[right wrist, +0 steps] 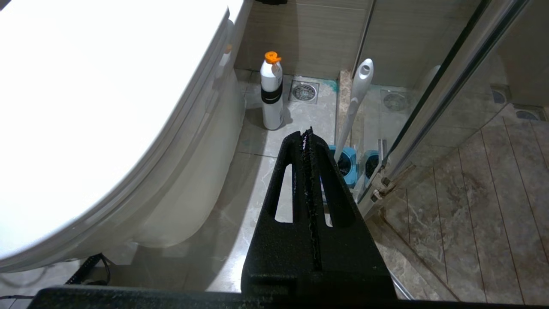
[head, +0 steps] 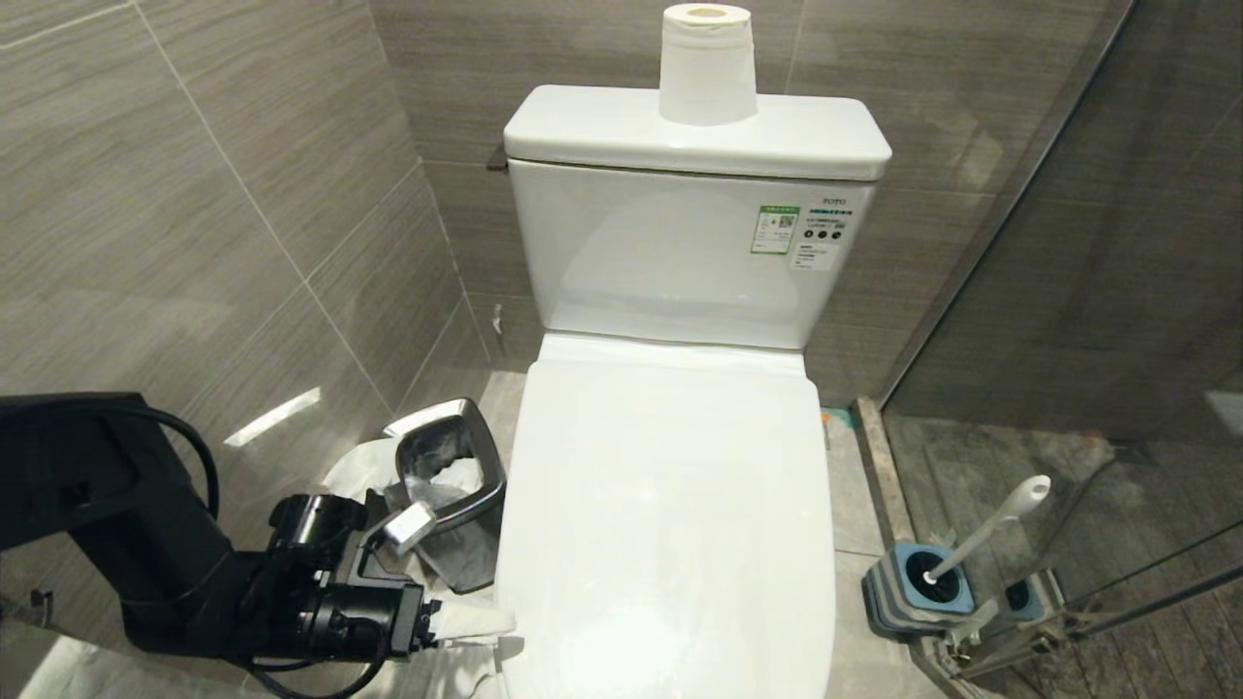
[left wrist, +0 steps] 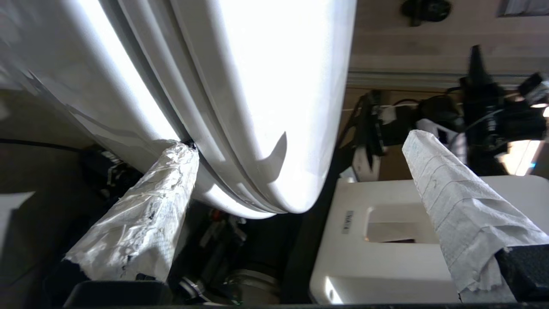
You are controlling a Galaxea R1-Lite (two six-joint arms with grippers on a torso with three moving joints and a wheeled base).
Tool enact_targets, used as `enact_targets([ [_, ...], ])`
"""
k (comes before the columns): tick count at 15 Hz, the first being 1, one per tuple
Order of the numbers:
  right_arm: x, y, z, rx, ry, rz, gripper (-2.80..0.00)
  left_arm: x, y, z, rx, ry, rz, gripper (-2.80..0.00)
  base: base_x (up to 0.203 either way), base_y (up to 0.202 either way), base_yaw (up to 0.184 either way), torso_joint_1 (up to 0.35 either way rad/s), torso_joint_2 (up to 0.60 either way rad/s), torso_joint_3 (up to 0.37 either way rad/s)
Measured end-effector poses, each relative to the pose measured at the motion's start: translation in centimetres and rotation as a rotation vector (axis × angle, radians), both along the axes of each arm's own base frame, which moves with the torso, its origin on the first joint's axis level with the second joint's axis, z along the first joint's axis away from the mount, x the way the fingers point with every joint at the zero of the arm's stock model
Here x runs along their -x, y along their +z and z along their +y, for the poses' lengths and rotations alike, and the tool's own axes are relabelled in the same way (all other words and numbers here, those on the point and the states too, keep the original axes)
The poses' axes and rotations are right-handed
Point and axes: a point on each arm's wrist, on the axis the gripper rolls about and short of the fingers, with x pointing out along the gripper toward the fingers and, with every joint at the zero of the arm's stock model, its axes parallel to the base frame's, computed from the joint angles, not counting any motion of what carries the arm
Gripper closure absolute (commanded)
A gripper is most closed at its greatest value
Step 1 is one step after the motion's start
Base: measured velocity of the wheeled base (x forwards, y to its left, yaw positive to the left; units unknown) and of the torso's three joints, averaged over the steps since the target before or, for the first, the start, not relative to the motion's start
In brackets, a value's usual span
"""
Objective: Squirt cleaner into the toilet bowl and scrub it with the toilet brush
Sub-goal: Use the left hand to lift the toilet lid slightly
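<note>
Fingers (left wrist: 146,214) of the left gripper (left wrist: 300,141), each wrapped in white paper, stand spread wide with nothing between them but the front edge of the closed lid. One fingertip sits right at the seam under the lid of the toilet bowl (head: 670,505), at its front left corner; the other finger hangs well clear on the far side of that edge. In the head view the left gripper (head: 476,621) reaches in low from the left, its black arm beside a square steel waste bin (head: 452,485) that stands against the toilet's left flank.

The toilet's lid is down, so neither the basin nor any cleaner liquid can be seen. A roll of paper (head: 707,63) stands on the tank lid.

The right gripper (right wrist: 306,141) hangs over the floor to the right of the toilet, its black fingers pressed together and holding nothing. Beyond it a white bottle (right wrist: 271,94) with an orange cap stands on the tiles near a floor drain (right wrist: 304,91). The toilet brush (head: 991,524) leans in its grey-and-blue holder (head: 918,587) by the glass shower partition (head: 1068,243), right of the toilet.
</note>
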Motion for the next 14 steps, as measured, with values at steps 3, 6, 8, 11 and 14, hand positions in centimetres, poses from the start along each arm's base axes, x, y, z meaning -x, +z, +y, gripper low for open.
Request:
enact_targets([
  [3, 0.0, 0.0, 0.0, 0.000, -0.001, 0.000, 0.00, 0.0, 0.1, -0.8, -0.054, 0.002, -0.030, -2.80, 0.000, 0.000, 0.000, 0.000, 0.00, 0.000],
  [6, 0.0, 0.0, 0.0, 0.000, 0.000, 0.000, 0.00, 0.1, 0.5, -1.2, -0.054, -0.010, -0.043, -2.80, 0.000, 0.000, 0.000, 0.000, 0.00, 0.000],
  [8, 0.0, 0.0, 0.0, 0.000, -0.001, 0.000, 0.00, 0.1, 0.9, -1.3, -0.028, -0.026, -0.054, -2.80, 0.000, 0.000, 0.000, 0.000, 0.00, 0.000],
  [11, 0.0, 0.0, 0.0, 0.000, 0.000, 0.000, 0.00, 0.4, 1.4, -1.4, 0.029, -0.061, -0.050, -2.80, 0.000, 0.000, 0.000, 0.000, 0.00, 0.000],
  [14, 0.0, 0.0, 0.0, 0.000, -0.001, 0.000, 0.00, 0.8, 1.8, -1.4, 0.098, -0.098, -0.037, -2.80, 0.000, 0.000, 0.000, 0.000, 0.00, 0.000],
])
